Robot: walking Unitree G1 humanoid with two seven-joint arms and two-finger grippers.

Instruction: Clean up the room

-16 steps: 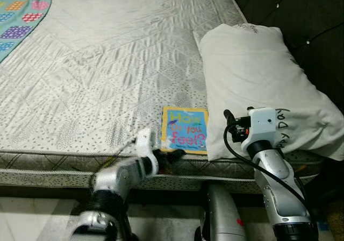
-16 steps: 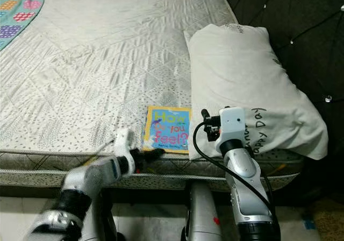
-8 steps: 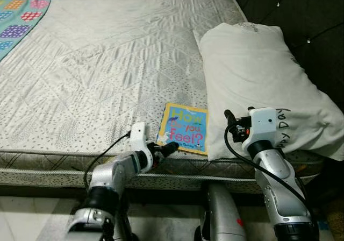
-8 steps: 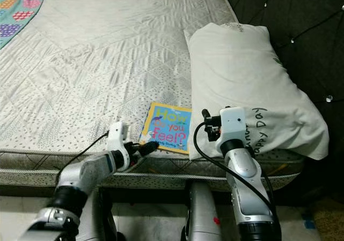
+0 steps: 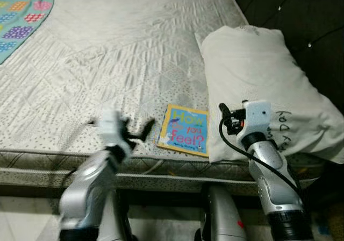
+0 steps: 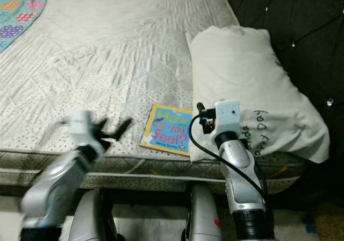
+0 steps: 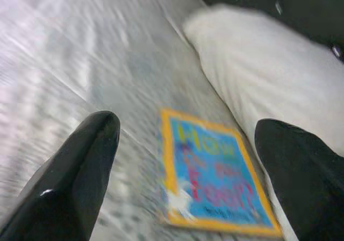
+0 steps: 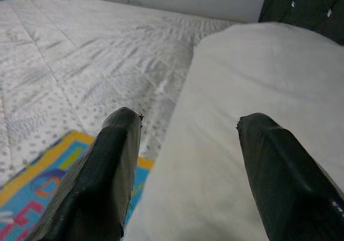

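Note:
A yellow-bordered blue picture book (image 5: pixel 184 136) lies flat near the front edge of the bed, just left of the white pillow (image 5: pixel 263 79). My left gripper (image 5: pixel 137 132), blurred by motion, hangs open above the mattress a little left of the book and does not touch it. The left wrist view has the book (image 7: pixel 212 179) between its two spread fingers (image 7: pixel 80 165). My right gripper (image 5: pixel 228 120) is open and holds nothing. It hovers at the pillow's near left corner, beside the book's right edge. Its fingers (image 8: pixel 107 165) straddle the pillow edge (image 8: pixel 215 144).
The bare quilted mattress (image 5: pixel 107 63) stretches away to the back. A teal patterned blanket (image 5: pixel 21 20) lies at its far left corner. A dark tufted headboard (image 5: pixel 301 9) stands behind the pillow on the right. The bed's front edge (image 5: pixel 161 168) is right before me.
My left gripper was at the book's near left corner and turned the book slightly. It has since risen and swung left, away from the book. The right arm barely moved.

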